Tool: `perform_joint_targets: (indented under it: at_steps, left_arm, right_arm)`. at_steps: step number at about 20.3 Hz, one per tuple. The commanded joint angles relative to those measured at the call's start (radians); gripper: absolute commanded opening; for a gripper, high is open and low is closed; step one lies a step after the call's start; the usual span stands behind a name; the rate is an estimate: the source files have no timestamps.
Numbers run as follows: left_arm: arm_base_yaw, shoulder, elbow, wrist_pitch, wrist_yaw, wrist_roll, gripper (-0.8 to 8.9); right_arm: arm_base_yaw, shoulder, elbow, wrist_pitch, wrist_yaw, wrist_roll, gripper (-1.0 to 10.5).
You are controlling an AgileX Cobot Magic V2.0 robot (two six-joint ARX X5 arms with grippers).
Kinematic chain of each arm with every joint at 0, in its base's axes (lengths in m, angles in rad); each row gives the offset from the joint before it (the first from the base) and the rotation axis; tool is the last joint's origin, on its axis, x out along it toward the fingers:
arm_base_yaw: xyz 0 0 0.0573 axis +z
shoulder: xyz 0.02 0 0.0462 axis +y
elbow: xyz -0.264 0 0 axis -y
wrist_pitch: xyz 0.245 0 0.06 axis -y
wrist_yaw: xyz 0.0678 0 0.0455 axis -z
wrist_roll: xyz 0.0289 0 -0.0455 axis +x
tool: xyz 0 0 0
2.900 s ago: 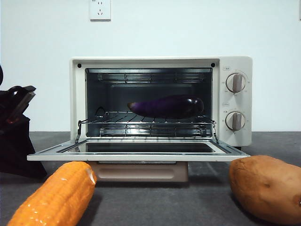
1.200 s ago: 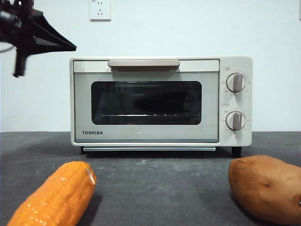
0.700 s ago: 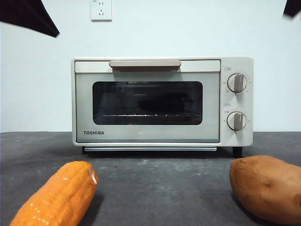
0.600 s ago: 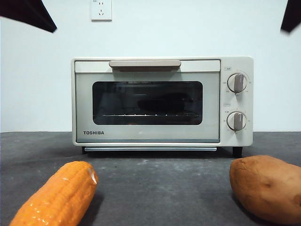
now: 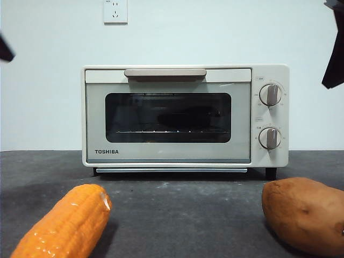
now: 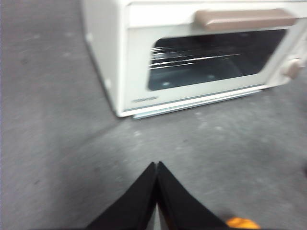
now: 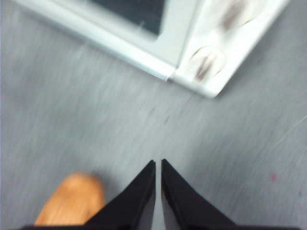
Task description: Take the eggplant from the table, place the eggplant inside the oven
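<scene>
The cream-white oven [image 5: 166, 153] stands at the back of the table [image 5: 183, 215] with its door shut. Behind the dark glass the eggplant [image 5: 185, 117] shows only as a dim dark shape on the wire rack. My left gripper [image 6: 157, 166] hangs shut and empty above the table in front of the oven's [image 6: 144, 57] left corner. My right gripper [image 7: 158, 163] is shut and empty too, high over the table near the oven's knob corner [image 7: 211, 62]. In the front view, one arm is a black tip [image 5: 334, 56] at the top right and the other a sliver at the left edge.
An orange corn cob [image 5: 64, 226] lies at the front left; its end also shows [image 6: 242, 223]. A brown sweet potato [image 5: 303, 215] lies at the front right and shows below my right gripper [image 7: 72, 199]. A wall socket [image 5: 115, 9] sits above the oven.
The oven door, open with the eggplant on the rack, is now shut. The arm at the left rose and drew out to the edge. A black tip came down at the top right.
</scene>
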Motion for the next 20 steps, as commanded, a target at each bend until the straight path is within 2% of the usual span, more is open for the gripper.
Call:
perform_joint_targets:
  at_steps: [1, 4, 9, 20]
  left_arm:
    - [-0.004, -0.100, -0.062, 0.033, -0.060, -0.079, 0.06]
    - [-0.004, -0.181, -0.086, 0.026, -0.069, -0.113, 0.06]
    - [-0.004, -0.189, -0.086, 0.055, -0.069, -0.113, 0.06]
    - [-0.004, -0.189, -0.086, 0.055, -0.069, -0.113, 0.06]
  right_arm:
    - [-0.016, -0.074, -0.063, 0.117, 0.002, 0.010, 0.0]
    - [-0.025, -0.175, -0.120, 0.215, 0.074, 0.011, 0.0]
    - [-0.025, -0.258, -0.118, 0.214, 0.147, 0.010, 0.0]
    - [-0.025, -0.322, -0.118, 0.214, 0.162, 0.010, 0.0]
